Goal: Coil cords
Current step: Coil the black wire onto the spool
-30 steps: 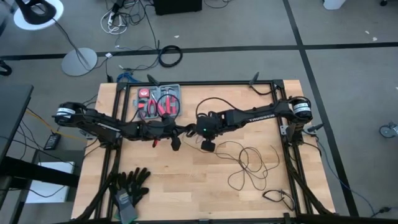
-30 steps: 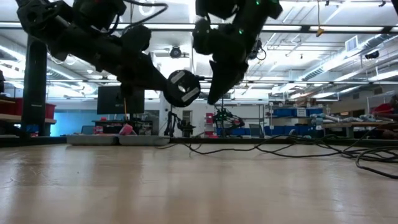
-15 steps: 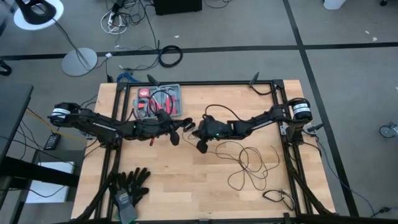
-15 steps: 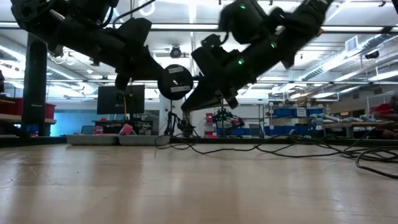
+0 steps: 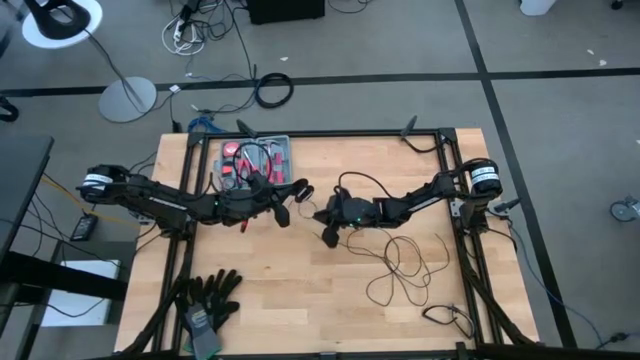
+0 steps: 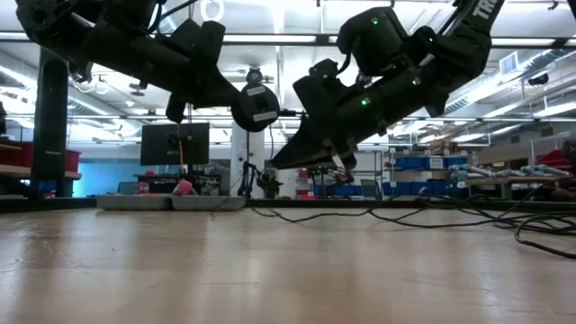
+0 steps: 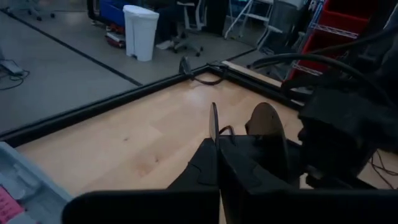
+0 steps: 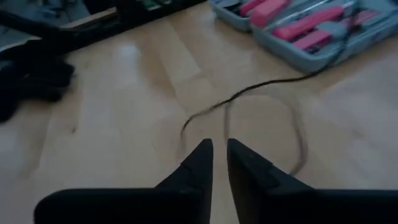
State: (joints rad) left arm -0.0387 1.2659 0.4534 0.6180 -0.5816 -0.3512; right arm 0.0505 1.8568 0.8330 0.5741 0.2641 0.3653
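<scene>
Gloves (image 5: 207,303) lie at the near left edge of the table (image 5: 300,310). Cord (image 5: 400,262) sits in loose loops on the near right part of the table; a thin strand of it crosses the wood ahead of the right fingers (image 8: 205,158) in the right wrist view. Right gripper (image 5: 328,234) hangs above mid-table, tilted down, its fingers slightly apart with a narrow gap and nothing between them. Just left of it, apart, the left gripper (image 5: 283,215) is held above the table, fingers pressed together on the cord's thin end beside the round puck (image 6: 255,105), which hangs in the air at its tip in the low view. Farther back, a grey tool case (image 5: 254,161) with pink tools lies at the far left of the table.
</scene>
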